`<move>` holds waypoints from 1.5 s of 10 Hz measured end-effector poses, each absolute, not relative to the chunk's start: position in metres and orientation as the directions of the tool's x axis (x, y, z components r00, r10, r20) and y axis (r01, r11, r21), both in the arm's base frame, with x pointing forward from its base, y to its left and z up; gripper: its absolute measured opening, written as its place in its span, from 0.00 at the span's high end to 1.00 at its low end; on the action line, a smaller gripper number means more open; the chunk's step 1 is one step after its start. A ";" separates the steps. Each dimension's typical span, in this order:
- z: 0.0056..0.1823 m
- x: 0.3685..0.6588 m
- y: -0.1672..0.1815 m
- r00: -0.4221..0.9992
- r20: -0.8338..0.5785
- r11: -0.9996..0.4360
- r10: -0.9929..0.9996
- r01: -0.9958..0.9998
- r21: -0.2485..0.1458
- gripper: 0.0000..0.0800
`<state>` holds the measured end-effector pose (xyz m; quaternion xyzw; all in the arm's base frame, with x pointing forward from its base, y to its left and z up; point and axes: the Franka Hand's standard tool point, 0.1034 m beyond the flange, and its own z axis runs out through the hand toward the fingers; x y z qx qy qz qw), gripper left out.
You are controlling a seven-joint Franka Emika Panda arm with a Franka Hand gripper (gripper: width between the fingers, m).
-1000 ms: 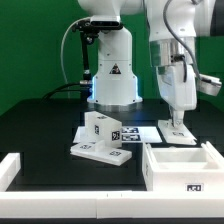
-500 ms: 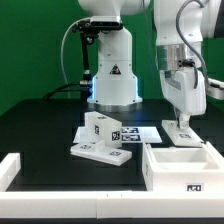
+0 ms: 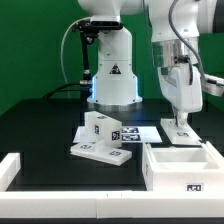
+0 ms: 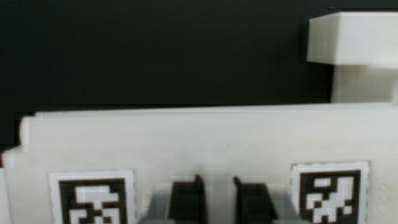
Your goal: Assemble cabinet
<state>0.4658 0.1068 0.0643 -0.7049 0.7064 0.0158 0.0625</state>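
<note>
My gripper [image 3: 179, 119] stands at the exterior view's right, holding a small white cabinet panel [image 3: 180, 130] in the air above the black table just behind the open white box shell [image 3: 180, 163]. In the wrist view the panel [image 4: 196, 140] fills the lower half of the frame with one square tag on each side, and my dark fingertips [image 4: 185, 200] sit close together at its middle between the tags, gripper [image 4: 217, 200] shut on it. More tagged cabinet parts [image 3: 102, 140], a block on a flat panel, lie near the middle.
The marker board [image 3: 142, 130] lies flat between the parts and the gripper. A white L-shaped rail [image 3: 12, 168] sits at the front left. The robot base [image 3: 112, 75] stands behind. Another white part [image 4: 356, 55] shows beyond the panel in the wrist view.
The arm swayed slightly to the exterior view's right and back. The panel under the gripper has moved with it; the other parts have not visibly moved.
</note>
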 end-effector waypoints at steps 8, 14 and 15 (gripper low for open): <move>0.064 0.485 0.111 0.005 -0.114 0.003 -0.993 -0.997 -0.072 0.92; 0.061 0.493 0.108 0.001 -0.109 0.008 -0.994 -0.997 -0.077 0.92; 0.063 0.496 0.109 0.000 -0.113 0.009 -0.994 -0.997 -0.077 0.92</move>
